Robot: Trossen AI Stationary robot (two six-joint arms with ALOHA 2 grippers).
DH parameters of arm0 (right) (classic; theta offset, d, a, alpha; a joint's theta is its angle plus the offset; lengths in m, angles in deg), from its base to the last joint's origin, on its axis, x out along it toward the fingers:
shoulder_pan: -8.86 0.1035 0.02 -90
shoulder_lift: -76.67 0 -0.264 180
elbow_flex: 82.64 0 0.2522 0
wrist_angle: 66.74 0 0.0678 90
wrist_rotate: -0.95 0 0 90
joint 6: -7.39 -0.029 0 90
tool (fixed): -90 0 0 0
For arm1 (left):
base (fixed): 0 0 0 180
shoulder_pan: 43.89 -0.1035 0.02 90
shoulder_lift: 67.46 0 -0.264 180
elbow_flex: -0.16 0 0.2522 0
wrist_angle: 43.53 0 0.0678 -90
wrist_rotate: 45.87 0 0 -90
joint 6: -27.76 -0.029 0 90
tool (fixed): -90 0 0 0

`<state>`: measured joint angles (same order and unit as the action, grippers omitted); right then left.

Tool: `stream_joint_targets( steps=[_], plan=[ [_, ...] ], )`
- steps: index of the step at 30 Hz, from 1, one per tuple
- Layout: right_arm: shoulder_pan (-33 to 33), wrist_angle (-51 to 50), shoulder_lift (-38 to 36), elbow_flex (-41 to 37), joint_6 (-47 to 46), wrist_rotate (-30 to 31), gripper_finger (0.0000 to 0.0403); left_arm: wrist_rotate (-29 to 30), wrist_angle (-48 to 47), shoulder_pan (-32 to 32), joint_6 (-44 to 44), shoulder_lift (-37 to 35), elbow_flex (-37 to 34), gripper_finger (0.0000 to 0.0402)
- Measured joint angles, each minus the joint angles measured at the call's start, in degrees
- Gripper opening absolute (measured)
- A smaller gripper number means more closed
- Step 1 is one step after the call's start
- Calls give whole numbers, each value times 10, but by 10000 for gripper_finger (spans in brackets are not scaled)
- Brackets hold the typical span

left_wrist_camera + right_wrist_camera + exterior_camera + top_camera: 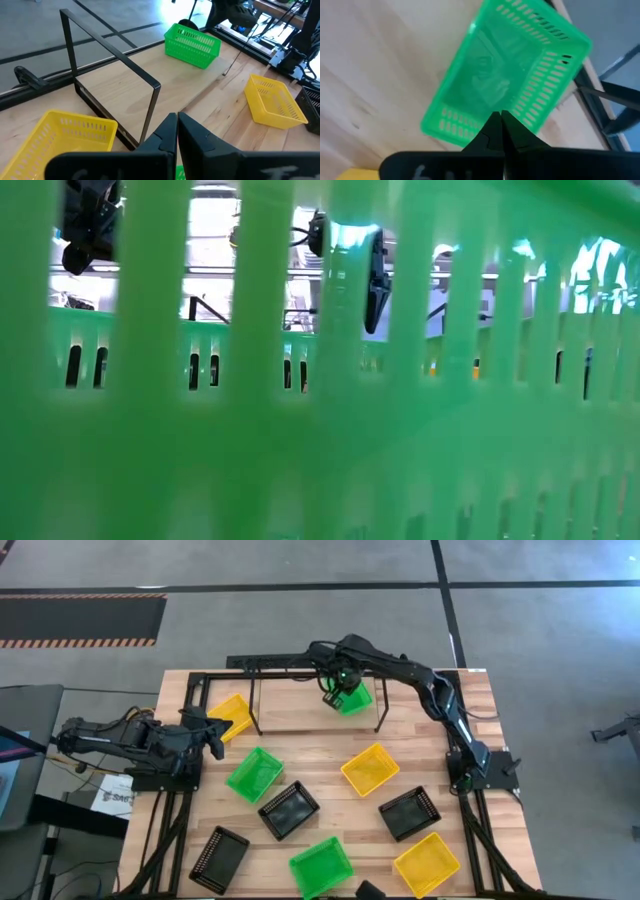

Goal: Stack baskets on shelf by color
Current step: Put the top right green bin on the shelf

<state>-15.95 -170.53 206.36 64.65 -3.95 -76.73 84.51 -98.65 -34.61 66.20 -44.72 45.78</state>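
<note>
The right hand [334, 692] hangs over the right end of the shelf [310, 720], its fingers pressed together and holding nothing. Directly under it a green basket [355, 698] sits on the shelf's pale board, open side up, close to the right-hand upright. From the right wrist view that same basket fills the frame just beyond the shut fingertips [501, 131], apart from them.

The left hand [217, 732] waits at the left edge of the counter [330, 765], fingers also together and empty — it points toward the shelf's left end. Just beside it, a yellow basket [231, 715] lies at the shelf's left corner, tilted against the frame.

The other baskets are spread over the counter in front of the shelf: a second green basket [254, 774] left of centre, a black basket [289, 810] close to its corner, another yellow basket [370, 769] in the middle, a second black basket [409, 813] to its right, and a third yellow basket [427, 864] near the front right corner. A third black basket [219, 859] sits at the front left, and a third green basket [321, 866] at the front edge — its mesh wall [320, 440] blocks nearly all of the low view.
</note>
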Motion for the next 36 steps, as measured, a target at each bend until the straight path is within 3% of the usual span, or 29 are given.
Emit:
stream_joint_targets(
  steps=[16,23,27,36],
  plan=[
    [-21,0,0,-1,70,-73,0,0,0,0,0,0,0,0],
    [-30,0,1,-76,96,-94,0,0,0,0,0,0,0,0],
    [-20,11,1,-120,100,-62,0,0,0,0,0,0,0,0],
    [0,23,1,-126,80,-64,0,0,0,0,0,0,0,0]
  ],
)
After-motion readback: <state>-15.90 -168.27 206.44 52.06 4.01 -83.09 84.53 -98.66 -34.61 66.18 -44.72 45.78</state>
